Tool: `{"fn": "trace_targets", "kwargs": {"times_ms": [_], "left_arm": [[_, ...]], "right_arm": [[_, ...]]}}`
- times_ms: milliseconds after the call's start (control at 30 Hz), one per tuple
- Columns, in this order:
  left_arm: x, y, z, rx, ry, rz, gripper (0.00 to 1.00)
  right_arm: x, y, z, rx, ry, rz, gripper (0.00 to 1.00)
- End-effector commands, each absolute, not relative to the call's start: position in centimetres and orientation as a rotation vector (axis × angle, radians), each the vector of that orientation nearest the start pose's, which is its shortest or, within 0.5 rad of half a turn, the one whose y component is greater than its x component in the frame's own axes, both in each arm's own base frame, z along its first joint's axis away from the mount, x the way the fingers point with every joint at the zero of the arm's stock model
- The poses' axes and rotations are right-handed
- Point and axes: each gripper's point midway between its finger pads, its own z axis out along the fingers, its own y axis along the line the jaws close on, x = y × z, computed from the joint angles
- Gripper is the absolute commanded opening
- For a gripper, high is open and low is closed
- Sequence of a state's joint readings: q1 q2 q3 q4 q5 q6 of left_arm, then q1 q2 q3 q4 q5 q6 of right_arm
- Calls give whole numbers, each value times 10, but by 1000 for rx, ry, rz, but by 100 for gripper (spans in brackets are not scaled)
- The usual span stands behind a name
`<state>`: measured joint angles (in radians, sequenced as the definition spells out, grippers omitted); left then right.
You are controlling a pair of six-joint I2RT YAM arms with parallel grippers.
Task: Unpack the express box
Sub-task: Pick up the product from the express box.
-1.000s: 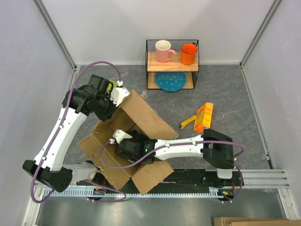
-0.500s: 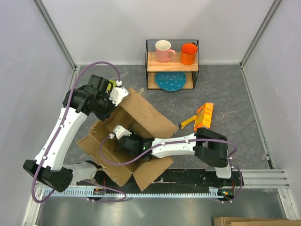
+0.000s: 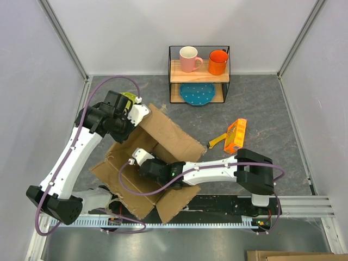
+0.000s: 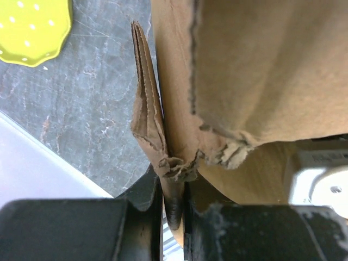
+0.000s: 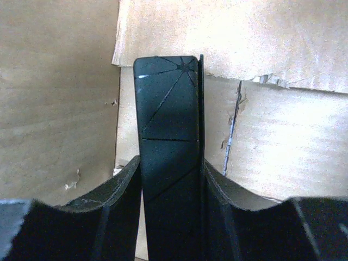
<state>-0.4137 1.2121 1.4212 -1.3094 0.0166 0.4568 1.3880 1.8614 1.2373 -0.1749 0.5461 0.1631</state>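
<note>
Express box [image 3: 163, 130] lower left of centre, flaps open. Left end effector [image 4: 173, 204] still clamped on flap edge. Right end effector [image 5: 190, 92], fingers partly closed, shifted slightly inside box; nothing lifted yet.

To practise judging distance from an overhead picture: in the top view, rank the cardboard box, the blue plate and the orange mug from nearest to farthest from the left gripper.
1. The cardboard box: its flap is pinched in the left gripper.
2. The blue plate: lower level of the rack, farther right.
3. The orange mug: upper level, right end.
</note>
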Motion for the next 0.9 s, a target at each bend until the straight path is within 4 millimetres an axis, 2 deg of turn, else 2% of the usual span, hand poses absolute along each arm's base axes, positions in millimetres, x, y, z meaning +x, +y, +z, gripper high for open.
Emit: {"fn": "trace_targets", "kwargs": {"times_ms": [0, 33, 67, 133, 200, 233, 300, 333, 400, 433, 600, 633, 667, 700, 767, 833, 867], "left_arm": [[197, -70, 206, 1168, 2559, -2, 2], [200, -62, 202, 1160, 2574, 66, 2], [203, -60, 200, 1158, 2578, 88, 2], [209, -55, 194, 1154, 2598, 149, 2], [213, -52, 190, 1149, 2619, 186, 2], [218, -50, 190, 1139, 2611, 221, 2], [224, -48, 189, 1135, 2611, 251, 2], [229, -44, 187, 1134, 2619, 294, 2], [236, -42, 186, 1122, 2618, 329, 2], [241, -41, 185, 1121, 2624, 352, 2], [266, -37, 188, 1085, 2623, 419, 2], [276, -35, 195, 1054, 2611, 430, 2], [285, -33, 192, 1050, 2631, 448, 2], [297, -32, 204, 1017, 2605, 462, 2], [312, -27, 204, 980, 2636, 449, 2], [323, -25, 215, 918, 2642, 401, 2], [328, -25, 211, 913, 2666, 382, 2]], "right_arm": [[159, 457, 166, -940, 1798, 349, 24], [155, 456, 183, -927, 1777, 371, 24], [154, 454, 192, -917, 1766, 382, 25], [150, 449, 226, -886, 1730, 417, 24], [148, 443, 250, -855, 1706, 451, 24], [148, 433, 273, -813, 1683, 483, 24], [149, 420, 290, -776, 1669, 502, 22], [147, 410, 310, -737, 1650, 539, 21], [149, 395, 323, -701, 1643, 544, 19], [147, 386, 337, -676, 1631, 568, 19], [149, 351, 373, -583, 1599, 592, 19], [151, 344, 375, -573, 1602, 576, 19], [152, 338, 375, -559, 1606, 568, 19], [156, 327, 382, -518, 1602, 551, 19], [160, 314, 377, -493, 1620, 512, 19], [166, 299, 373, -457, 1641, 468, 19], [169, 295, 367, -428, 1662, 457, 19]]}}
